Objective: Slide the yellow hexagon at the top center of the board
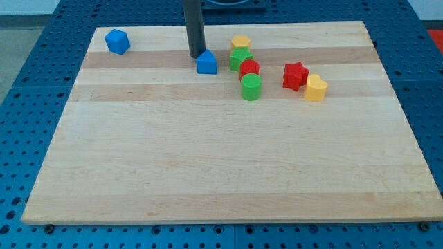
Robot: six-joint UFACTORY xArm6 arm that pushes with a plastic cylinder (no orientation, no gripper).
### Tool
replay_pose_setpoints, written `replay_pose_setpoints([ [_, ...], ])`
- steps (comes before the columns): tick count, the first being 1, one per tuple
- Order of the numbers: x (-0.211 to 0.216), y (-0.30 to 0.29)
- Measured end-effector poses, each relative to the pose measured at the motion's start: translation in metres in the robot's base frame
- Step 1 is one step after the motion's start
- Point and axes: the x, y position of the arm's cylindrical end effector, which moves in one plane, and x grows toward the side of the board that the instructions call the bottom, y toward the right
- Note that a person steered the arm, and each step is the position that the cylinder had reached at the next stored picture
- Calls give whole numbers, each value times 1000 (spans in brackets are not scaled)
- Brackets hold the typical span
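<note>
The yellow hexagon (240, 43) sits near the view's top centre of the wooden board (228, 159), touching a green block (240, 58) just below it. My tip (196, 55) stands at the view's left of the hexagon, right beside the upper left of a blue pentagon-like block (206, 63). About a block's width of board lies between the blue block and the hexagon. The rod runs straight up out of the view's top.
A red cylinder (249, 68) and a green cylinder (251, 87) stand below the green block. A red star-like block (295, 75) and a yellow block (315, 88) lie to the view's right. A blue cube (118, 41) sits at the top left corner.
</note>
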Motion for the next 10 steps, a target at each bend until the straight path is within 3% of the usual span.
replay_pose_setpoints([
  [2,28,33],
  [5,28,92],
  [10,28,109],
])
